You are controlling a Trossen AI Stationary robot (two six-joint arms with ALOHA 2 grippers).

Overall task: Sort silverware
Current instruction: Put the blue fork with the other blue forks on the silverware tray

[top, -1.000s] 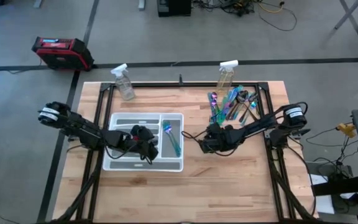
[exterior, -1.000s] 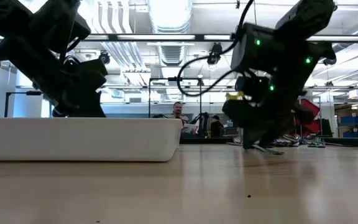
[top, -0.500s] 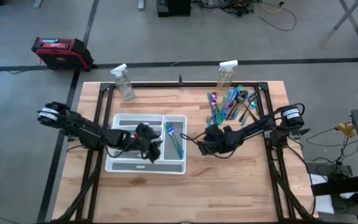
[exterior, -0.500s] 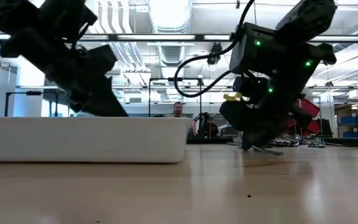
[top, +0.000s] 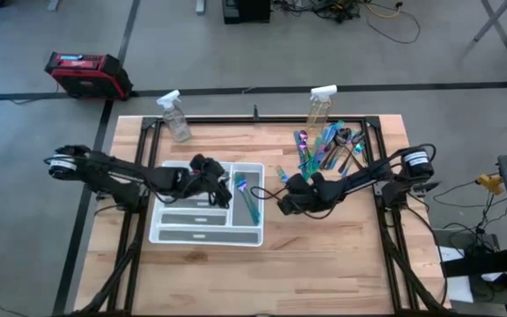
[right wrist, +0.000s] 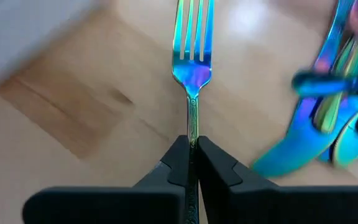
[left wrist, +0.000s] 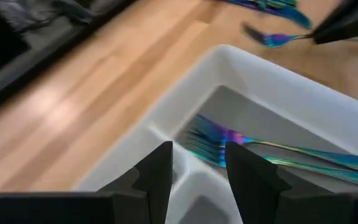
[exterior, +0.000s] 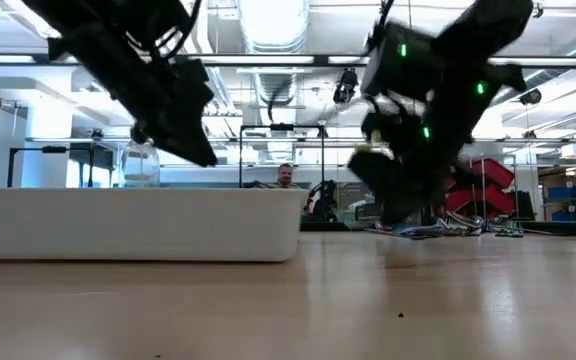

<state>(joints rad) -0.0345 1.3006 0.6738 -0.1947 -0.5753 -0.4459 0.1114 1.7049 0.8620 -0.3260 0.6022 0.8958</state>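
Right gripper (right wrist: pixel 192 155) fingers clamped on an iridescent fork (right wrist: pixel 192 43) above the desk (top: pixel 324 255) — left gripper (left wrist: pixel 197 165), fingers apart, over the white tray (top: pixel 205 236).

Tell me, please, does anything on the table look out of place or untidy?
Nothing looks damaged or spilled. The unsorted silverware lies in a loose, crossed pile near the right spray bottle, as expected mid-sorting. The right gripper holds a fork; forks lie in the white tray.

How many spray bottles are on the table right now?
2. One spray bottle stands near the table's far left corner, beyond the white tray. The other spray bottle stands at the far edge, right of centre, just behind the silverware pile.
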